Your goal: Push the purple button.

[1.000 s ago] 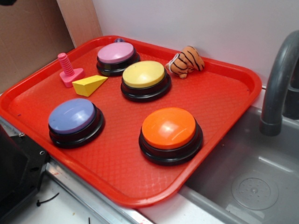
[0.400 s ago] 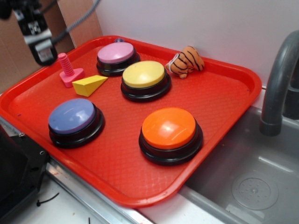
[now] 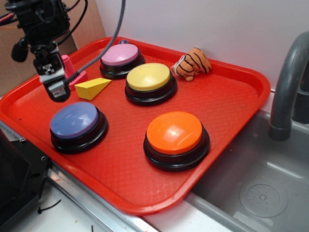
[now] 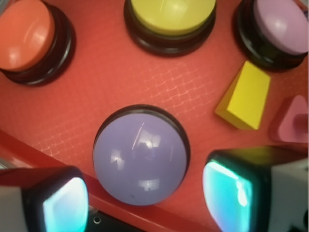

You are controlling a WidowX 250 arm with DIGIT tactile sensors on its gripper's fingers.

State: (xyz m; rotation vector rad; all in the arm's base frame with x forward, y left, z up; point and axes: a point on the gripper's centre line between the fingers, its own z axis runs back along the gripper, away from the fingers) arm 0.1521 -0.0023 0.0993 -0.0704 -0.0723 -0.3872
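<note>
Tool hovers, its pads spread apart and empty, above the purple button at the red tray's near-left corner; its rigid, glossy dome likely needs a centred downward press.

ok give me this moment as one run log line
phase: approach | gripper: open, above tray, not touching | target: purple button, unpressed, below between fingers in wrist view | nearby: yellow wedge

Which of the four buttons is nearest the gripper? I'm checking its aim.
The purple button, front left on the tray; the gripper hangs just above it, the pink, yellow and orange ones lying farther off.
</note>
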